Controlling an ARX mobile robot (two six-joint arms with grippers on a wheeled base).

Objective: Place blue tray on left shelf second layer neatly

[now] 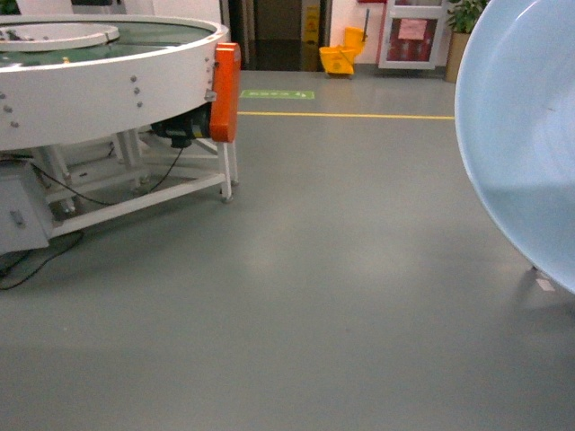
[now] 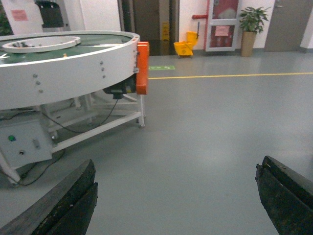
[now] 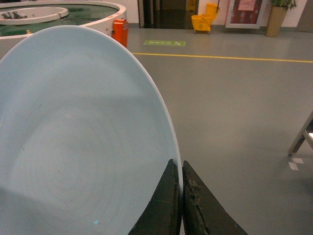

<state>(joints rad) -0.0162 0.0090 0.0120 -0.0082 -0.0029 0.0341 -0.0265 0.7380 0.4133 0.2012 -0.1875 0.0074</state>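
Right wrist view, nearest: the right gripper [image 3: 181, 196] has its two dark jaws pressed together on the rim of the blue tray [image 3: 83, 132], clamping that thin edge between them. The tray is held off the floor and tilted, its pale, smooth hollow facing the camera and filling the left half of this view. In the head view the same tray [image 1: 526, 135] stands on edge at the right border, partly cut off by the frame.

Left wrist view: the left gripper [image 2: 176, 200] hangs above the grey floor [image 2: 195, 137] with its jaws spread wide, one dark fingertip [image 2: 63, 203] at the lower left and the other at the lower right, nothing between them.

Middle distance: a round white conveyor table [image 1: 108, 81] on a white frame stands at the left, an orange guard [image 1: 225, 92] on its side and black cables trailing beneath. A metal leg [image 3: 303, 137] enters at the right edge of the right wrist view.

Far: a yellow floor line [image 1: 346, 115], a yellow mop bucket [image 1: 340, 57], a potted plant [image 2: 250, 27] beside a white-framed cabinet door with red panels.
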